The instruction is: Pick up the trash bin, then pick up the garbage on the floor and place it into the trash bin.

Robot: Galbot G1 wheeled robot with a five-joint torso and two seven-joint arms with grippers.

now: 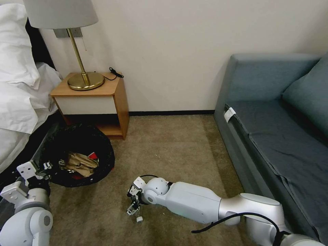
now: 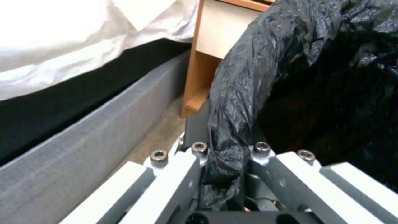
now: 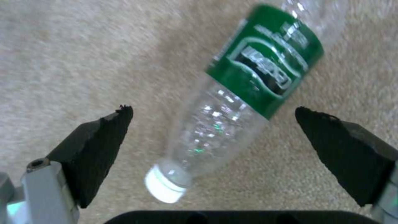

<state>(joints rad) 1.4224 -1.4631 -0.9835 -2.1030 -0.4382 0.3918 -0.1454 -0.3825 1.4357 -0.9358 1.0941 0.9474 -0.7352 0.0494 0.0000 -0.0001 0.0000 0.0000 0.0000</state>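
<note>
The trash bin (image 1: 102,150), lined with a crinkly black bag, is at the left beside the bed. My left gripper (image 1: 46,167) is shut on its near rim. In the left wrist view the bag's folded rim (image 2: 236,102) runs down between the fingers (image 2: 182,174). Crumpled tan paper (image 1: 80,164) and a red wrapper (image 1: 93,156) lie inside the bin. A clear bottle (image 3: 215,124) with a green label (image 3: 265,62) and a white cap (image 1: 139,219) lies on the carpet. My right gripper (image 1: 133,206) hangs open low over it, its black pads (image 3: 99,146) apart on either side of the bottle.
A wooden nightstand (image 1: 102,99) with a brass lamp (image 1: 83,78) stands against the wall behind the bin. The bed (image 1: 20,92) is at the left, and a blue-grey sofa (image 1: 273,130) runs along the right. Open carpet (image 1: 171,147) lies between them.
</note>
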